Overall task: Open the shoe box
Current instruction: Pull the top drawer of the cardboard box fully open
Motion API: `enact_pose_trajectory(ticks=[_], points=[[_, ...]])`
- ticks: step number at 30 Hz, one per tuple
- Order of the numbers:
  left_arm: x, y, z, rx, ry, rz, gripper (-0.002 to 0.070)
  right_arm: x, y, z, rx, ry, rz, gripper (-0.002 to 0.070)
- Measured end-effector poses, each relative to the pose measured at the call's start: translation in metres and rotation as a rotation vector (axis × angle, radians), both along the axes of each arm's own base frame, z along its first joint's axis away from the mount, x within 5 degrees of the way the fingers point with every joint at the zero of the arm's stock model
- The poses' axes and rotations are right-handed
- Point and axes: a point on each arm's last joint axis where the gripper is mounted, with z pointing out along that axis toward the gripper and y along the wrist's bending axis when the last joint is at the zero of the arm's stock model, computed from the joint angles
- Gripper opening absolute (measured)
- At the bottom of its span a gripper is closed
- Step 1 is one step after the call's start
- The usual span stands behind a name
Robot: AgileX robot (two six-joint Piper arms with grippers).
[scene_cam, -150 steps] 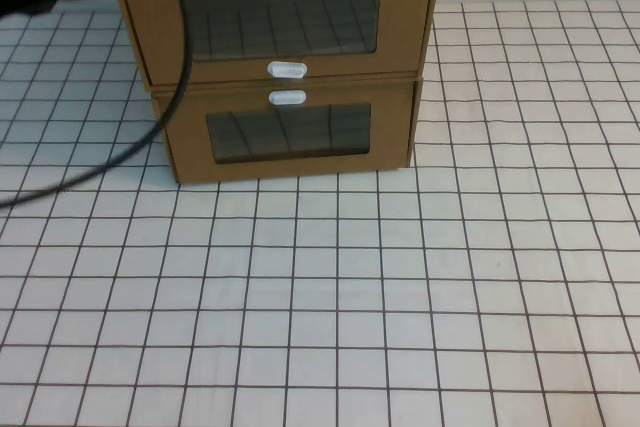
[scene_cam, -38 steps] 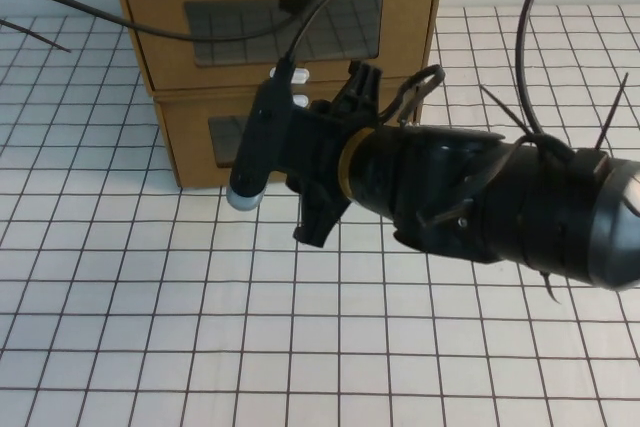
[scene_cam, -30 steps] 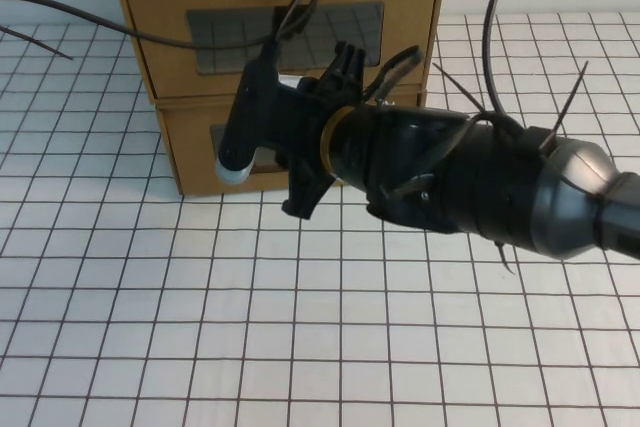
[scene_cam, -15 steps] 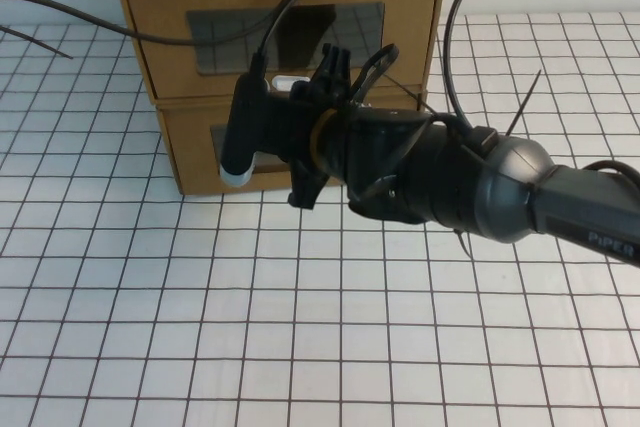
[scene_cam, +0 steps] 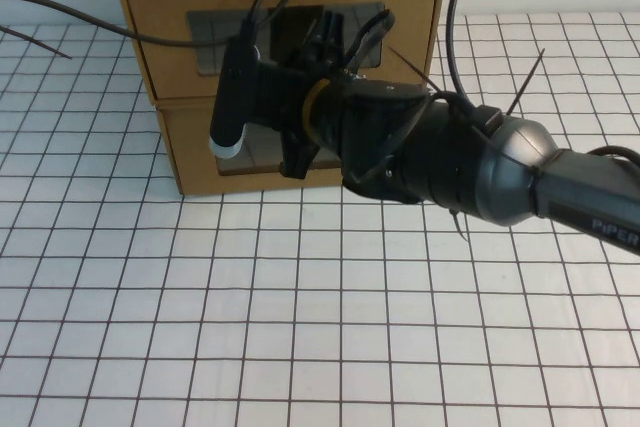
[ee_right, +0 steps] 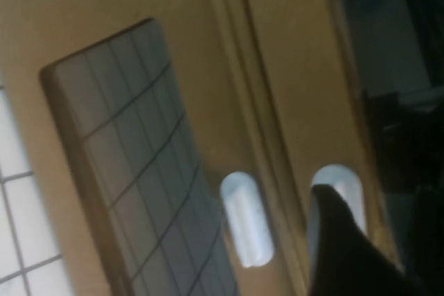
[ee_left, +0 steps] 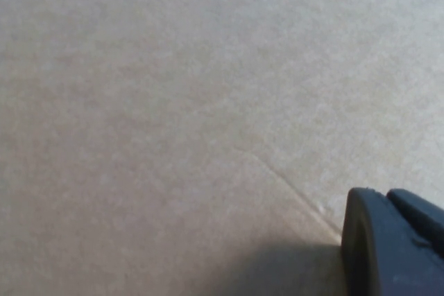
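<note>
Right gripper [ee_right: 341,235] sits at the upper handle [ee_right: 337,179] of the shoe box [scene_cam: 405,2], left gripper [ee_left: 388,244] against bare cardboard; jaw state of neither can be told.

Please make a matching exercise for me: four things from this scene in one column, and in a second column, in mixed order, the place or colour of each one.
Things:
1. left pincer
2. right pincer
3. lower shoe box
4. table

Place or colour:
A. white with dark grid lines
B. at the white handles
C. close against plain cardboard
D. beneath the upper shoe box

Pairs: 1-C, 2-B, 3-D, 4-A
</note>
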Motion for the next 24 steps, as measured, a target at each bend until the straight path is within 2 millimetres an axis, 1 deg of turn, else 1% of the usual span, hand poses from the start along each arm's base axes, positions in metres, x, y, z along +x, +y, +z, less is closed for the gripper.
enact_pose_trajectory(ticks=[5, 13, 18, 24], points=[[0.000, 0.000, 0.000, 0.000, 0.002, -0.001, -0.0002, 0.000, 0.000, 0.003, 0.005, -0.007, 0.001, 0.0214], [-0.001, 0.000, 0.000, 0.003, 0.007, -0.007, -0.0002, 0.007, 0.003, -0.013, -0.030, 0.003, 0.005, 0.0214], [-0.002, 0.000, 0.000, 0.004, 0.011, -0.011, -0.0002, 0.011, 0.001, -0.017, -0.044, 0.000, 0.004, 0.0211], [-0.002, 0.000, 0.000, 0.005, 0.012, -0.012, -0.0002, 0.013, 0.000, -0.017, -0.051, -0.013, 0.015, 0.0192]])
